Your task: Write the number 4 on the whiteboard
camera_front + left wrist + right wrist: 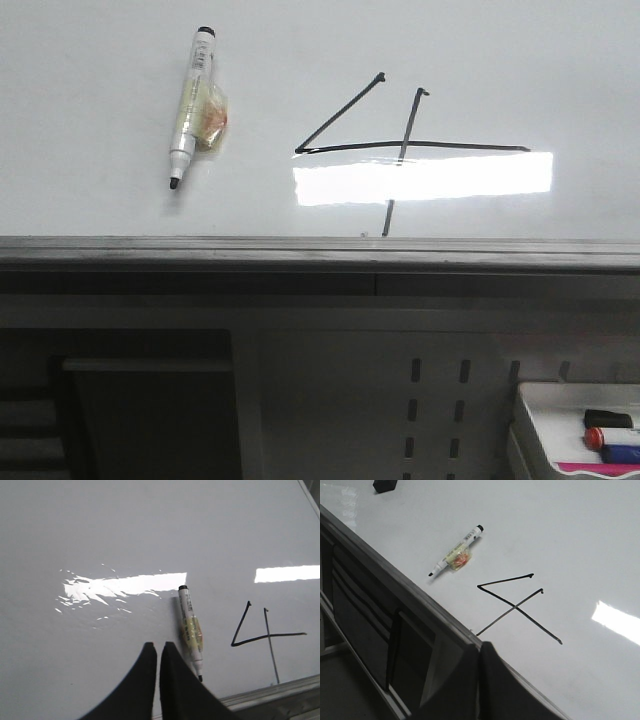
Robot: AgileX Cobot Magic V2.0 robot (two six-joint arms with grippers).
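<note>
a bright rectangular glare is sitting on the whiteboard [100, 60] in the front view, washing out part of the 4 [405, 140]. in the left wrist view the glare is breaking into ragged patches. the marker [192, 105] is casting a faint shadow. below the rail everything is falling dim and grainy, and edges are looking slightly soft in all views.

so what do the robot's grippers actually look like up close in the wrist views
Only the fingertips show. The left gripper has two matte black fingers that curve and taper to narrow points. The right gripper looks the same: dark, smooth, tapering fingers. No cables, markings or arm links are visible, and neither arm appears in the front view.
</note>
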